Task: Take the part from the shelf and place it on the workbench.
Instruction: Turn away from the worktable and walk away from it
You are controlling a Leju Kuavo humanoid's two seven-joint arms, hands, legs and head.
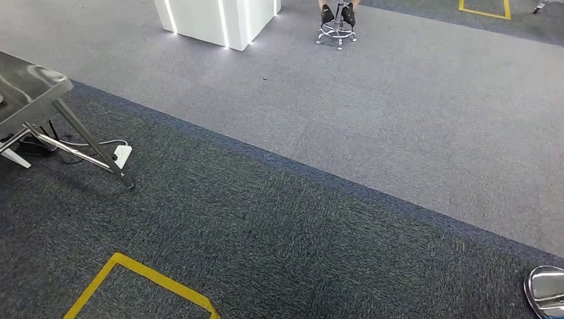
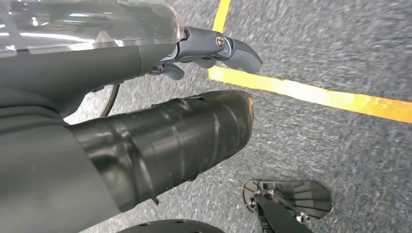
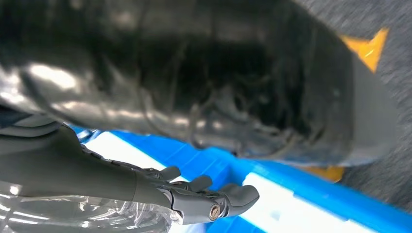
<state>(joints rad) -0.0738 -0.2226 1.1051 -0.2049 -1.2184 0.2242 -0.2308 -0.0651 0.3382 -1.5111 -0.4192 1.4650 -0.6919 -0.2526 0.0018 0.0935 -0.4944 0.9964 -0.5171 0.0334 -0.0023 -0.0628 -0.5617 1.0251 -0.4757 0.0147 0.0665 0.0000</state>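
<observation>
No part is in sight, so where the part is cannot be told and the task looks barely begun. The left hand (image 2: 214,48) and right hand (image 3: 204,201) hang loose, holding nothing, above the carpet (image 1: 299,219); the right is beside a blue shelf (image 3: 291,194).

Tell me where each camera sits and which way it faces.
Head view: high on the body, facing forward and down at carpet, yellow floor tape and a metal table.
Left wrist view: behind the left hand, facing down at carpet and tape.
Right wrist view: behind the right hand, facing a blue-and-white shelf.
Shared: head and left wrist views both show carpet and yellow tape.
</observation>
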